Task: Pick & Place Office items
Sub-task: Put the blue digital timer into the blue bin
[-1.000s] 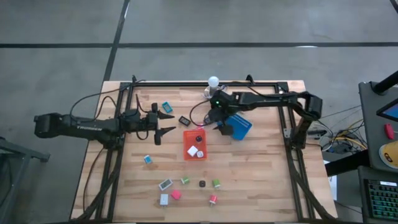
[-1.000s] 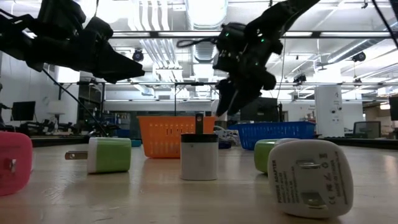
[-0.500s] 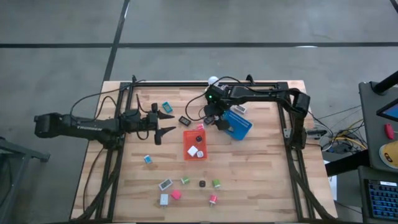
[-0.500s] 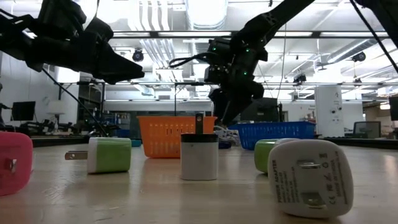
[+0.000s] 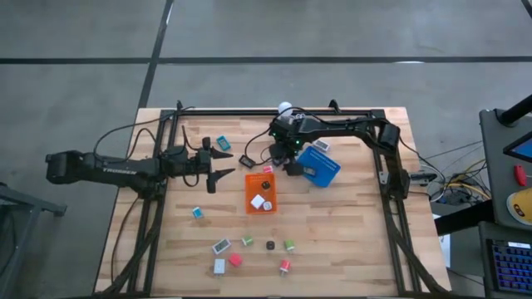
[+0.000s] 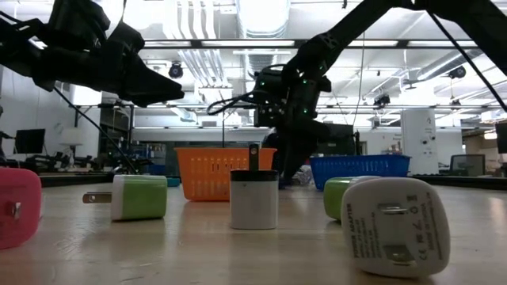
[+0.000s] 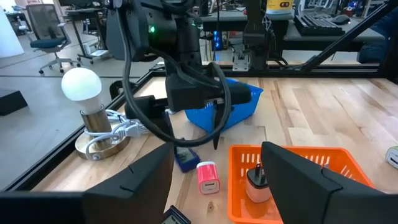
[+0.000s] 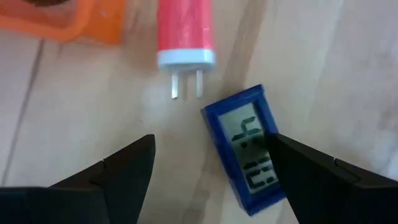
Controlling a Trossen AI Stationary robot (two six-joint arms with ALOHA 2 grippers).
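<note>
We are reading this as the approach step of a pick: the right gripper [image 5: 285,164] is hanging, fingers spread wide and empty, low over a small blue clock [image 8: 254,147] lying flat on the table [image 5: 349,224], just beside a pink plug [image 8: 185,36] and the orange tray [image 7: 345,163]. One finger is overlapping the clock's edge. Next we judge it needs centring, descending, closing. The left gripper [image 5: 221,165] is waiting open and empty, left of the tray.
</note>
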